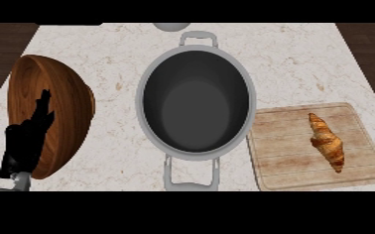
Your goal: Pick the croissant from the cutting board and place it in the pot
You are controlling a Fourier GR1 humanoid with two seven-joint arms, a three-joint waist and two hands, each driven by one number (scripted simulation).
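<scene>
A golden-brown croissant (327,142) lies lengthwise on the pale wooden cutting board (285,144) at the right of the counter. To the board's left stands a large grey pot (196,104) with a dark, bare inside and a handle at its far and near ends. My left hand (26,136) shows at the lower left edge, fingers straight and pointing up, resting in front of a wooden bowl and holding nothing. It is far from the croissant. My right hand does not show.
A big brown wooden bowl (62,99) sits at the left of the marble counter (117,54). A small grey round object (170,27) peeks in at the counter's far edge. Dark floor shows beyond both far corners.
</scene>
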